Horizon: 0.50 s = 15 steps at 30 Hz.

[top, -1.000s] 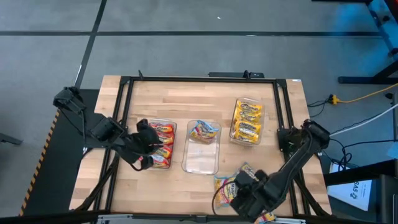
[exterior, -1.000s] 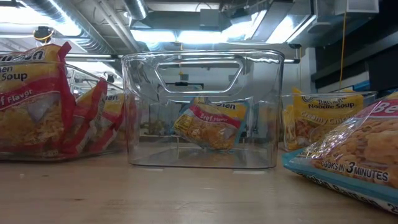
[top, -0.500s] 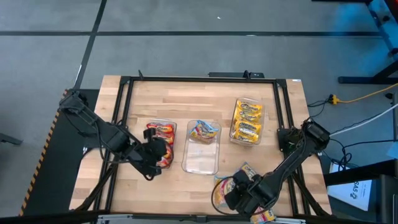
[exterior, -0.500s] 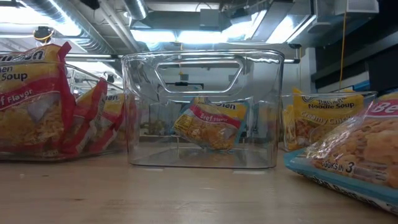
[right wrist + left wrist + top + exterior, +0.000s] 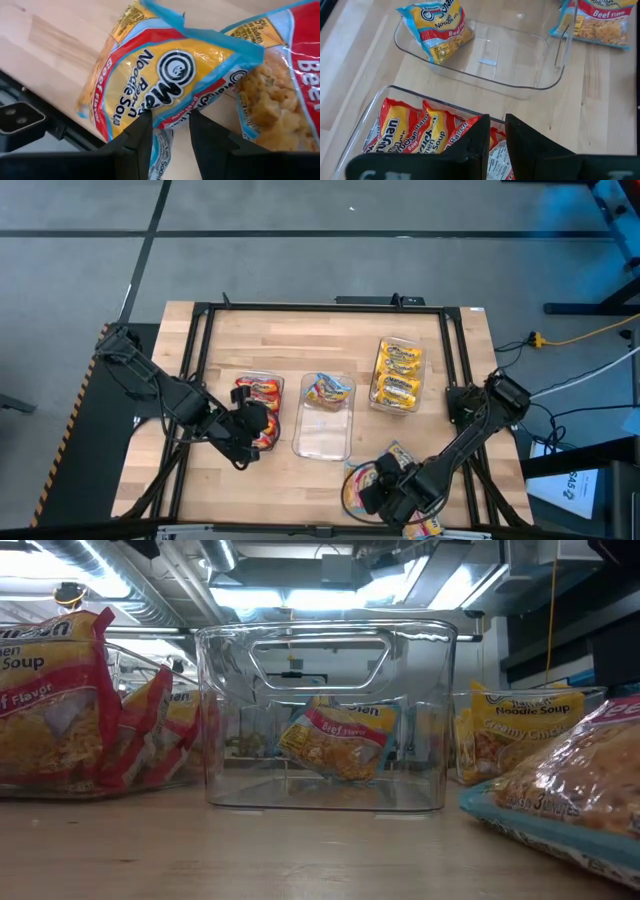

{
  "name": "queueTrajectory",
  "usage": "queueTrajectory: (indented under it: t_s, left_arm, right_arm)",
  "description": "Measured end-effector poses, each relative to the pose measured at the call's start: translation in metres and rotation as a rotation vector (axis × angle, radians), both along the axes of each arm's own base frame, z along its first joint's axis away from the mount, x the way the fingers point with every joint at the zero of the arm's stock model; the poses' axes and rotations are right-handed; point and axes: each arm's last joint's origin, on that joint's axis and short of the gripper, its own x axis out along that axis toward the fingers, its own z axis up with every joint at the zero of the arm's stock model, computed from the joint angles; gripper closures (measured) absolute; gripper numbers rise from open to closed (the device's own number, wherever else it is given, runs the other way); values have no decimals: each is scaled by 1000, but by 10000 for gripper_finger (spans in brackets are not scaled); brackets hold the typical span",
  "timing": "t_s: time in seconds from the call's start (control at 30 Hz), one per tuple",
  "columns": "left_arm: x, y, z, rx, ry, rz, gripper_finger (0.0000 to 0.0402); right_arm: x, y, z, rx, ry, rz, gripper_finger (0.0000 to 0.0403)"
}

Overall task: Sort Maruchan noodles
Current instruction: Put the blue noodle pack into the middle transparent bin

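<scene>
Three clear trays stand in a row. The left tray (image 5: 262, 383) holds red packets (image 5: 415, 132), the middle tray (image 5: 322, 442) has one blue-edged packet (image 5: 328, 388) leaning at its far end, and the right tray (image 5: 380, 402) holds yellow packets (image 5: 397, 375). Loose blue-edged packets (image 5: 398, 454) lie near the table's near edge. My left gripper (image 5: 496, 135) hangs shut over the red packets in the left tray. My right gripper (image 5: 170, 131) is down among the loose packets, part open over one blue-edged packet (image 5: 165, 75). My left gripper's fingertips are well above the red packets (image 5: 479, 121). My right gripper does not yet pinch the blue-edged packet between its two fingers, which point down and stand apart. The packet's far part rests on the wood.
A black metal frame (image 5: 200, 330) runs around the work area, and its rail (image 5: 45, 125) passes close by the packet under my right gripper. A second blue-edged beef packet (image 5: 280, 95) overlaps that one. Bare wood (image 5: 300, 340) lies beyond the trays.
My left arm has swung its gripper a little toward the table's right and near edge over the red packets. My right gripper has shifted slightly toward the table's left. In the low view, the blue-edged packet at the right has tipped up and shifted sideways.
</scene>
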Motion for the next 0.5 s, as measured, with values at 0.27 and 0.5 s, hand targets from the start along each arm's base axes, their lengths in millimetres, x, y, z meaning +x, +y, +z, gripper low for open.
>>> queueTrajectory:
  t_s: [0.27,0.5]
  left_arm:
    - [0,0,0,3,5,0,348]
    - [-1,1,0,7,10,0,348]
  right_arm:
    - [5,-10,-7,-9,8,-33,279]
    - [16,-20,-10,-17,-18,13,359]
